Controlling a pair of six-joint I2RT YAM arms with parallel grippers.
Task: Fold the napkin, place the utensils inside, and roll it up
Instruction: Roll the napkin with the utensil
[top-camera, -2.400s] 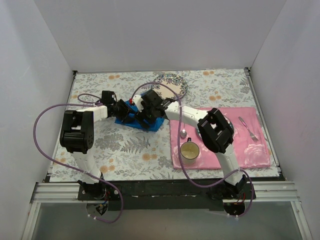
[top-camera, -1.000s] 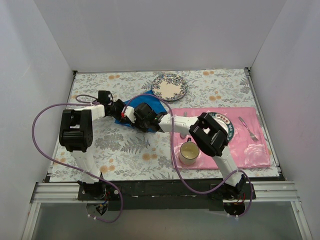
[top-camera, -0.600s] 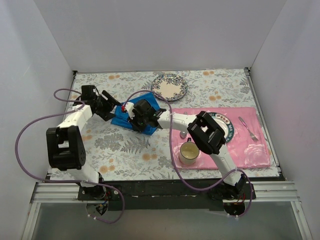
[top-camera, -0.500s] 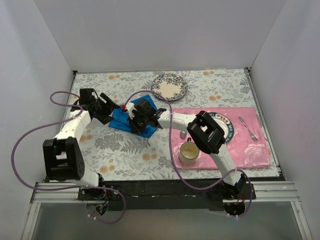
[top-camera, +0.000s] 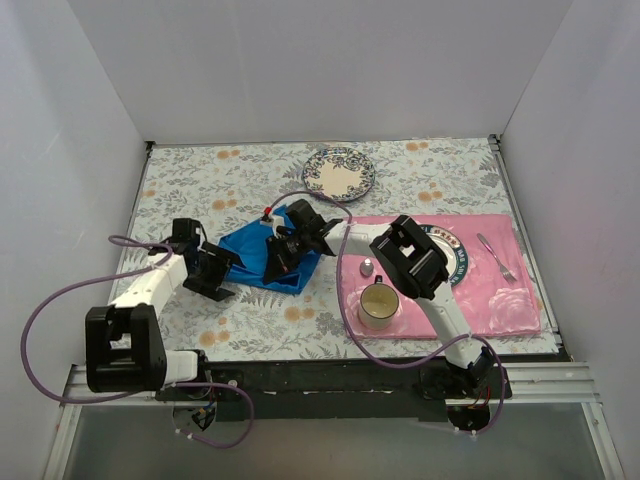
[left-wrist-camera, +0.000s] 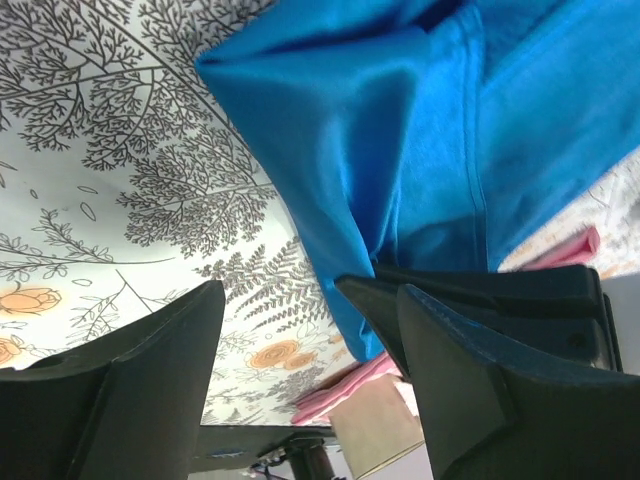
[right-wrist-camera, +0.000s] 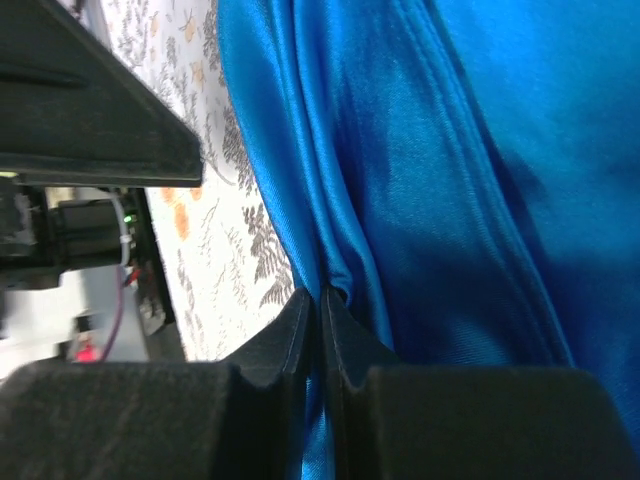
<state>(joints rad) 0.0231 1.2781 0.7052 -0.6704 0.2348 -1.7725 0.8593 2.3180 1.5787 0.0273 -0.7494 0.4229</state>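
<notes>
The blue napkin (top-camera: 250, 262) lies rumpled on the floral tablecloth (top-camera: 200, 180), just left of the pink placemat (top-camera: 500, 300). The right gripper (right-wrist-camera: 322, 296) is pinched tight on a fold of the cloth. The left gripper (left-wrist-camera: 310, 295) stands with jaws spread wide at the napkin's left corner. On the placemat, a small spoon (top-camera: 367, 266) lies just behind a cup (top-camera: 378, 303), and a fork (top-camera: 497, 257) lies toward the right side, well apart from the napkin.

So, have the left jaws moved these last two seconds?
Yes. The left jaws pulled back toward the near edge of the table, away from the round plate.
</notes>
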